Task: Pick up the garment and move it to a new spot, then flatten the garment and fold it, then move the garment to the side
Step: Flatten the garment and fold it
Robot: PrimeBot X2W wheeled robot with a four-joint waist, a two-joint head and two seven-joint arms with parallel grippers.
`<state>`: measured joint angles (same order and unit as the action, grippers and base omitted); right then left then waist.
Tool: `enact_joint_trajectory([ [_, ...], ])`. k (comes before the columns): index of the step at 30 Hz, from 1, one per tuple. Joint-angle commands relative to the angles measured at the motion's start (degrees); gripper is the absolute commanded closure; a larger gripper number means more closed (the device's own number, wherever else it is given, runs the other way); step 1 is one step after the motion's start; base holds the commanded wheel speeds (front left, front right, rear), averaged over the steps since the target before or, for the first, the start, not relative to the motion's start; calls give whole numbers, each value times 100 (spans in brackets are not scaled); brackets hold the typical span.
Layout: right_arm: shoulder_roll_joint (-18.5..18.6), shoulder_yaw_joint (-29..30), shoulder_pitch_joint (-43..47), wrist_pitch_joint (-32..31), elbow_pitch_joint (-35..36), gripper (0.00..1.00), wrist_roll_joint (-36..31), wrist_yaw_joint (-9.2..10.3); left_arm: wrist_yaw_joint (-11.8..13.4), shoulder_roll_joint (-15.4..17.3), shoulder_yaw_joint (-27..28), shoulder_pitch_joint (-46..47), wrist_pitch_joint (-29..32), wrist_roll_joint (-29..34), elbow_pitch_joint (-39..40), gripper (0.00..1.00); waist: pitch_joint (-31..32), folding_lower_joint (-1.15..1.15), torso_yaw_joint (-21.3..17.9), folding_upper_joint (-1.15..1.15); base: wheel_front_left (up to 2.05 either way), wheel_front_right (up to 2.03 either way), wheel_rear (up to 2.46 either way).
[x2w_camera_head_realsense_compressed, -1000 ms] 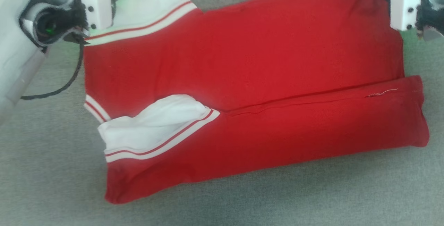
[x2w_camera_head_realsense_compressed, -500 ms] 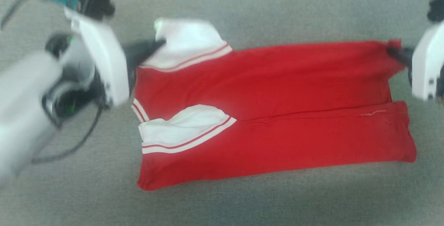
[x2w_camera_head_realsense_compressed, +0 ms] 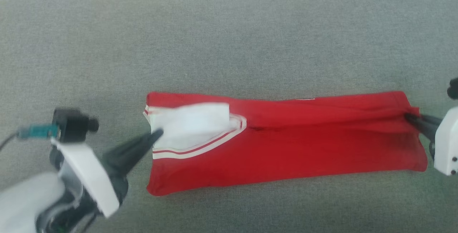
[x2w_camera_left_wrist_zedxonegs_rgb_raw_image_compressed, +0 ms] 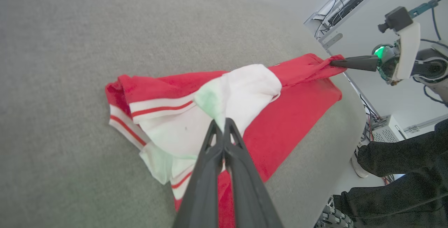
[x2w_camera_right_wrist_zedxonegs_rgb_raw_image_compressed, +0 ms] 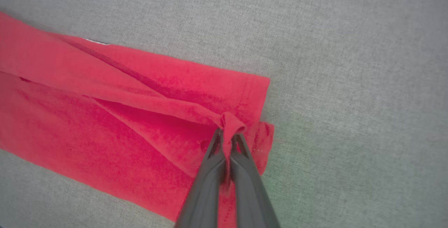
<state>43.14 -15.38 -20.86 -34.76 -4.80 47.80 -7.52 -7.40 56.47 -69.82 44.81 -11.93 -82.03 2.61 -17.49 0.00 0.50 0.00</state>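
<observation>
The garment (x2w_camera_head_realsense_compressed: 286, 147), a red jersey with white sleeves and red-and-white stripe trim, lies folded into a long narrow band on the grey surface. My left gripper (x2w_camera_head_realsense_compressed: 157, 132) is shut on the white sleeve (x2w_camera_left_wrist_zedxonegs_rgb_raw_image_compressed: 245, 91) at the band's left end, pinching its edge just above the fabric. My right gripper (x2w_camera_head_realsense_compressed: 408, 116) is shut on a bunched red corner (x2w_camera_right_wrist_zedxonegs_rgb_raw_image_compressed: 231, 121) at the band's right end. The far long edge is folded over toward me. The number print is hidden.
The grey fabric-covered table (x2w_camera_head_realsense_compressed: 229, 39) stretches wide behind and in front of the garment. In the left wrist view the table edge (x2w_camera_left_wrist_zedxonegs_rgb_raw_image_compressed: 353, 91) curves off beyond the garment, with a person's dark-clothed legs (x2w_camera_left_wrist_zedxonegs_rgb_raw_image_compressed: 402, 172) and equipment past it.
Both grippers have carried the garment's far edge toward me, folding the upper part over the lower one. The head view has also shifted, showing more table behind.
</observation>
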Motion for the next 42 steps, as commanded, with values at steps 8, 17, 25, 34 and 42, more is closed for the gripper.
enact_joint_trajectory([
  [8, -354, 410, 648, 338, 120, 100, -211, 6, 130, -58, -7, -898, -302, 342, -8, 100, -108, 0, 31, 0, 0, 0, 0],
  [17, -624, 395, 493, 652, -228, 59, -403, 6, 72, -688, -44, -951, -326, 650, -925, 100, -299, 0, 15, 0, 0, 0, 0],
  [25, -530, 799, 720, 543, -228, 0, 184, 3, 23, -1051, 876, -1489, -329, 819, -1072, 0, -70, 0, 148, 0, 0, 0, 0],
  [34, -483, 1461, 983, 127, -695, 0, 482, 3, -1, -1707, 2304, -2477, -331, 1510, -1240, 0, 98, 0, 640, 0, 0, 0, 0],
  [42, -721, 1617, 1067, -626, -1253, 0, 509, 3, -9, -2696, 3614, -3084, -332, 2502, -1848, 0, 181, 0, 1086, 0, 0, 0, 0],
])
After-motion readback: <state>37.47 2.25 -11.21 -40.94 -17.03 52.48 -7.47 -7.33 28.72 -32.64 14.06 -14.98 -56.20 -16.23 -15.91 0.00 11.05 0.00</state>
